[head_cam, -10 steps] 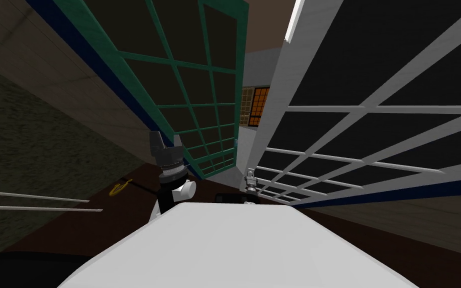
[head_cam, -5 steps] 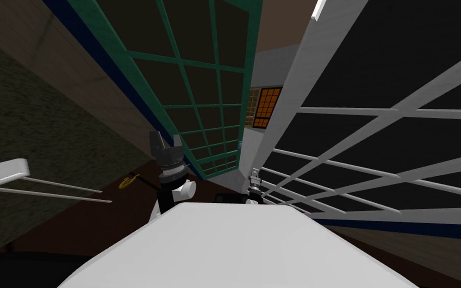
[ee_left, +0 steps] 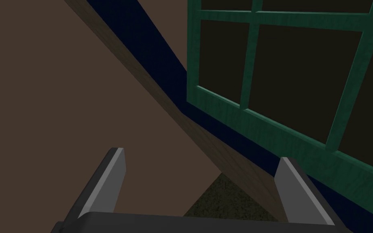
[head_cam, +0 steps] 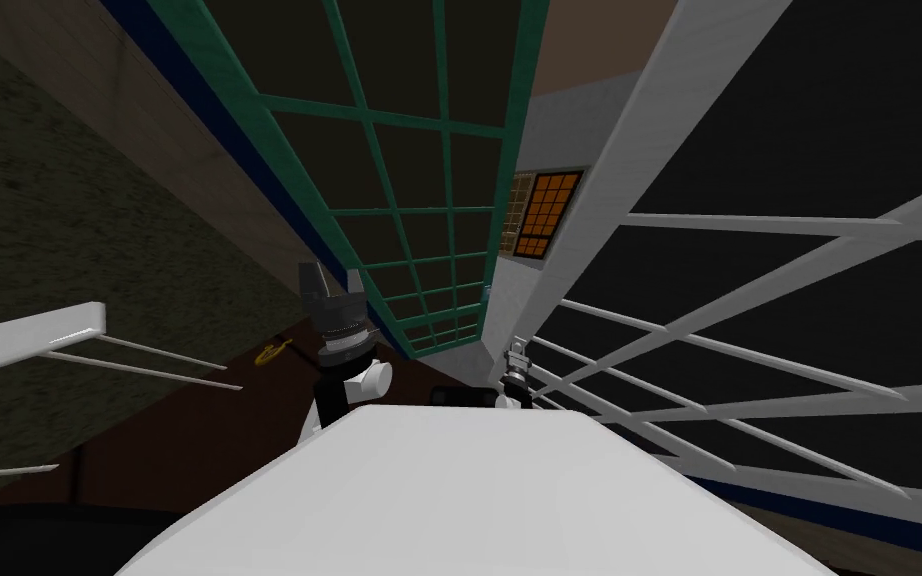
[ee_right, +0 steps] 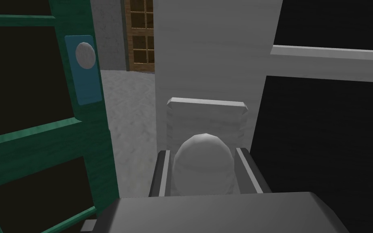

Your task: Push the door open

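A white-framed glass door point(head_cam: 649, 130) stands ajar on the right, and a green-framed glass door point(head_cam: 399, 120) stands on the left. My right gripper point(head_cam: 517, 365) is at the white door's stile. In the right wrist view, my right gripper point(ee_right: 203, 153) is shut on the white door's round grey knob point(ee_right: 204, 162), with the fingers pressing its sides below a grey backplate point(ee_right: 206, 115). The green door point(ee_right: 40, 133) carries a blue plate with its own round knob point(ee_right: 85, 54). My left gripper point(head_cam: 329, 285) is raised near the green door's foot, and its view shows it open and empty point(ee_left: 201, 159).
Between the two doors a gap opens onto a grey floor point(ee_right: 129, 105) and an orange-lit grid window point(head_cam: 546, 213). A white rack with thin rods point(head_cam: 39, 335) juts in at the left. A small yellow object point(head_cam: 274, 350) lies on the dark floor by the wall.
The whole head view has shifted: I have moved forward and turned. The white door has swung further out to the right with my right gripper on its knob. The left arm keeps its pose.
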